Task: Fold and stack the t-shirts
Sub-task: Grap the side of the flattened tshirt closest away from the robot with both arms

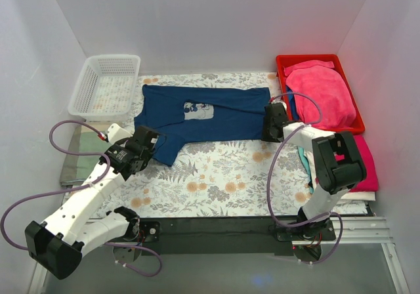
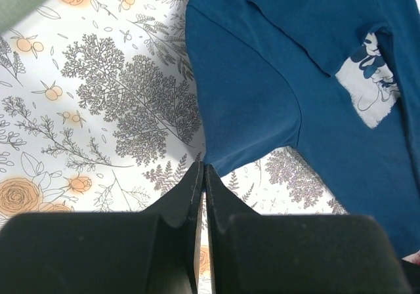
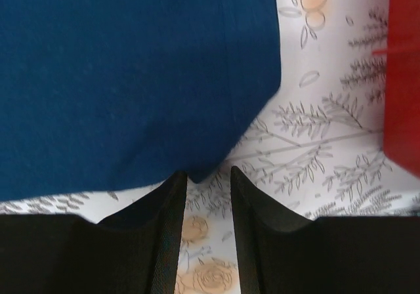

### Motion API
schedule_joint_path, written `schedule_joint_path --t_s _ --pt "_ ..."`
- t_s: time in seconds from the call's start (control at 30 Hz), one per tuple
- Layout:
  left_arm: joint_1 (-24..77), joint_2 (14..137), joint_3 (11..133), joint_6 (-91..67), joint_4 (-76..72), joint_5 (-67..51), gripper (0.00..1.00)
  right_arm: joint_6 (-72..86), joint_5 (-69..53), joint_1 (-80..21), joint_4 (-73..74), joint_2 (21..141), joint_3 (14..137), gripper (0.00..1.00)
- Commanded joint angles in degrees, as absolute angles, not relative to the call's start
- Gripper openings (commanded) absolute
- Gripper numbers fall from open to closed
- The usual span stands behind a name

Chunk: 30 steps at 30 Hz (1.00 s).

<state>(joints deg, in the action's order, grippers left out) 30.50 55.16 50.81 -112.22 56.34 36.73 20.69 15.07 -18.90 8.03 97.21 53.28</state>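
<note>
The navy blue t-shirt (image 1: 216, 120) lies spread across the back middle of the flowered table, its pale blue print (image 1: 197, 111) facing up. My left gripper (image 1: 149, 143) is at the shirt's near left corner. In the left wrist view its jaws (image 2: 204, 169) are shut, hovering empty above that corner of the shirt (image 2: 262, 77). My right gripper (image 1: 269, 133) is at the shirt's right edge. Its jaws (image 3: 209, 170) stand slightly open with a corner of the shirt (image 3: 131, 77) at their tips. Magenta-pink folded shirts (image 1: 321, 94) lie in the red bin.
A red bin (image 1: 315, 59) stands at the back right and shows in the right wrist view (image 3: 403, 77). A white mesh basket (image 1: 105, 87) stands at the back left. Another pink folded shirt (image 1: 367, 166) lies under the right arm. A grey-green pad (image 1: 79, 159) lies at the left edge.
</note>
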Motion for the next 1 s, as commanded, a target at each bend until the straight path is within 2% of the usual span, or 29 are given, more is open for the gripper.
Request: schedule_joint_path --t_s 0.0,0.4,0.83,0.97 --pt "30.7 54.3 53.0 -111.5 57.5 40.2 0.0 21.1 15.3 -19.2 6.1 100.4 56.2 0.39" --pt "30.8 55.8 52.5 -110.6 56.3 39.4 0.0 17.8 16.6 -19.1 5.6 105.4 68.5 0.39" --pt "30.7 59.8 51.1 -108.5 52.2 37.8 0.0 13.0 17.4 -19.1 9.4 116.2 85.3 0.39" --pt "30.8 61.3 50.8 -108.0 51.2 37.2 0.0 13.1 17.5 -18.4 9.8 115.1 84.8 0.39"
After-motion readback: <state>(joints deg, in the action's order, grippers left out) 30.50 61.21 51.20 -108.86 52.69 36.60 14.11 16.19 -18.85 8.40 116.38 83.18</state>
